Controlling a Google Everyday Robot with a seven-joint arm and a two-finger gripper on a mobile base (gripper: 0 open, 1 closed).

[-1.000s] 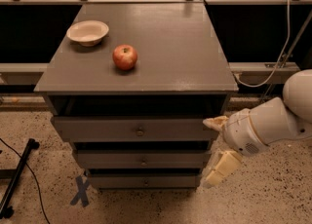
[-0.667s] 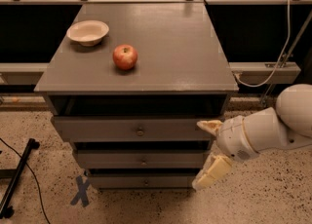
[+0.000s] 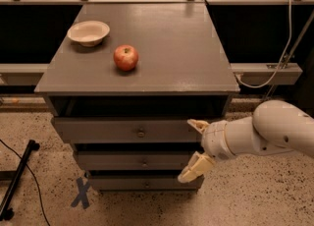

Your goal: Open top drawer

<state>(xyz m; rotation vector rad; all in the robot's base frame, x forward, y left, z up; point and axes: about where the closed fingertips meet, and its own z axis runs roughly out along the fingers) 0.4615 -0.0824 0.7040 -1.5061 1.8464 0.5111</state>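
Since the earlier frames the gripper (image 3: 195,146) is being carried leftward, across the right end of the drawer fronts and closer to their centre line, while the things on the desk are being left where they were. Its fingers (image 3: 197,125) are being held wide apart, one above the other, with nothing between them. The upper one is being seen against the right end of the top drawer (image 3: 108,130), the lower one against the right end of the middle drawer (image 3: 113,160). Whether either finger is touching wood cannot be told. The white arm (image 3: 274,131) is being reached in from the right edge, low beside the desk (image 3: 171,28).

The top drawer is being shown directly under the desk top, as the widest of three grey fronts, with a dark gap above its upper edge. Its small round knob (image 3: 141,133) is being left untouched at the centre, well to the left of the upper finger. The bottom drawer (image 3: 137,183) is being shown lowest.

On the desk a red apple (image 3: 126,57) is resting left of the middle, with a shallow pale bowl (image 3: 88,32) behind it toward the back left corner, the two apart. On the speckled floor (image 3: 255,200) a blue cross of tape (image 3: 81,192) is being seen by the desk's front left corner, with a black stand (image 3: 17,183) farther left.
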